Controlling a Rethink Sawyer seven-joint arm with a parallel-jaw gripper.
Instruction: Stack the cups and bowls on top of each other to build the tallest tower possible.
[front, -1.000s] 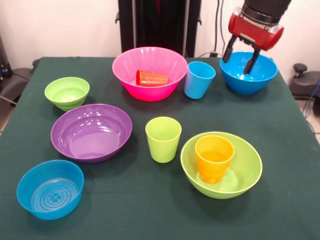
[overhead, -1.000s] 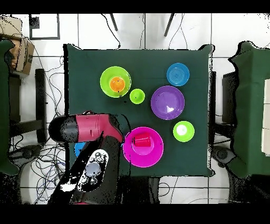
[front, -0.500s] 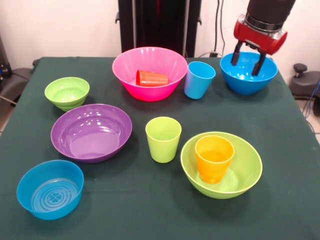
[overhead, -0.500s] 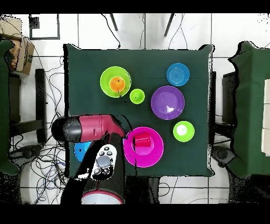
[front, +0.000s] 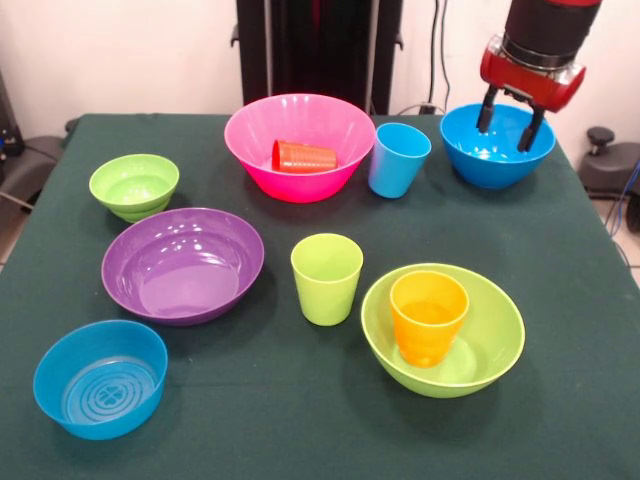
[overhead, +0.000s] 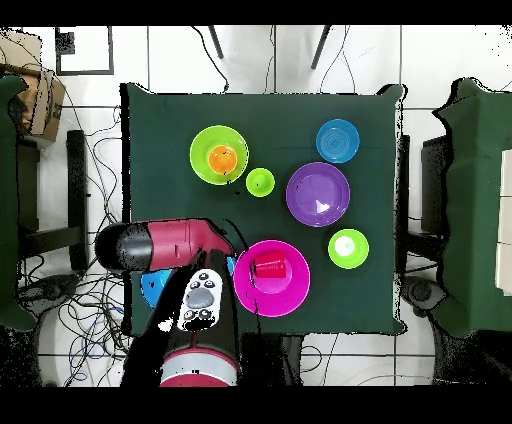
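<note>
So the tower (front: 440, 330) is barely started: just the orange cup (front: 428, 316) standing upright inside the large lime green bowl (front: 490, 345), near the front of the bench (front: 300, 430). Only other nesting is the red cup (front: 303, 156) lying on its side in the big pink bowl (front: 290, 125), which I wouldn't count as a proper stack. Everything else sits on its own, so I'd say most of the job is left

The gripper (front: 508, 125) hangs over the large blue bowl (front: 480, 165) at the back corner, jaws apart, tips dipping around the bowl's rim level. I can't tell if a finger touches the bowl. My guess is that bowl goes onto the orange cup next, but nothing is lifted right now

Count:
- cups, four: orange, red, light blue cup (front: 398, 158) standing between the pink and blue bowls, lime green cup (front: 326, 277) standing mid-bench, near the lime bowl but not touching it
- bowls, six: pink, purple bowl (front: 182, 265), large lime green, large blue, small lime green bowl (front: 133, 185), and the small blue bowl (front: 100, 378) with rings in its bottom, at the front corner

From overhead the arm (overhead: 165, 243) covers most of the large blue bowl, so the front camera is the one to trust there
</note>
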